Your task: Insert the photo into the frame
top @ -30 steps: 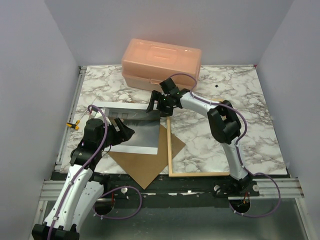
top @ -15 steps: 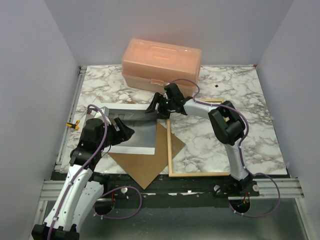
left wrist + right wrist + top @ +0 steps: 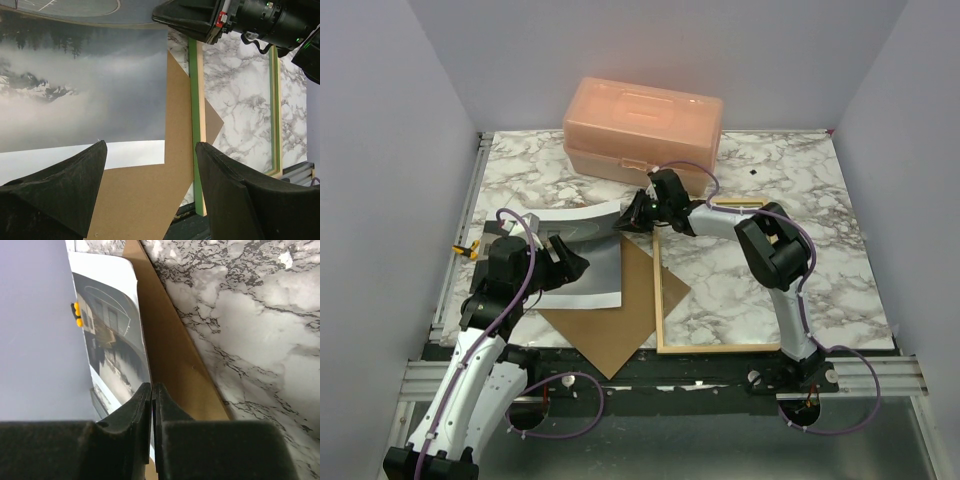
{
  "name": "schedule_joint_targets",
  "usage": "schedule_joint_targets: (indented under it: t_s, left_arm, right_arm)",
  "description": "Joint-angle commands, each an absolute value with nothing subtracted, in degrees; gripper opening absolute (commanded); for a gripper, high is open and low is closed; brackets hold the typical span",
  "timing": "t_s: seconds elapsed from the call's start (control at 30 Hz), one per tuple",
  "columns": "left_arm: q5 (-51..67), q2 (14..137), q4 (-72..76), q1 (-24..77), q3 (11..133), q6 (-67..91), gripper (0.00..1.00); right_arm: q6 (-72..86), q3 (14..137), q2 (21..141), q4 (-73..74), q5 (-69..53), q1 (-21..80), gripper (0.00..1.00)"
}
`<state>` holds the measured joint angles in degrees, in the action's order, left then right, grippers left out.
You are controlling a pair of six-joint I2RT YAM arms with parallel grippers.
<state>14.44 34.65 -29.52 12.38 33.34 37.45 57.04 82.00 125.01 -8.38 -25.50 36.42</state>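
Your right end effector (image 3: pixel 151 388) is pinched closed on the edge of the photo (image 3: pixel 112 335), a grip only its wrist view shows. Overhead, the photo spreads toward 8 o'clock, its far corner curled up. Your left end effector (image 3: pixel 150 145) hovers open above it. The left wrist view alone shows the green face of the frame (image 3: pixel 196 125), at 3 o'clock on the tabletop (image 3: pixel 235 100).

Left arm (image 3: pixel 470 385), right arm (image 3: pixel 790 315): white shell links, black joint housings.
Purple cables (image 3: pixel 682 164): one along each arm, looping at the wrists and bases.
Left gripper (image 3: pixel 150 150): two matte black wedge-shaped fingers (image 3: pixel 65 195), grainy surface.
Right gripper (image 3: pixel 151 390): black body, small red tag (image 3: pixel 218 19), green indicator lights (image 3: pixel 270 4).
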Motion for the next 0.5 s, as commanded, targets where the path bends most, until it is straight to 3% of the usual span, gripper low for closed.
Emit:
schedule_joint_targets:
  t_s: [0.0,0.1,0.47]
  left_arm:
    - [15.77,34.94,-29.66,12.06,34.78,36.15,0.74]
    - [15.82,35.22,-29.88,12.09,35.07,35.95,0.74]
    - [16.86,36.36,-29.82,12.1,35.72,35.46,0.74]
  right_arm:
    - [56.17,81.6,123.99,-10.21,-26.52,36.74,0.06]
    - [53.69,81.99,122.39,-8.09,-25.41,36.72,0.0]
    - [44.5,76.65,107.55,2.57,-17.75,35.99,0.0]
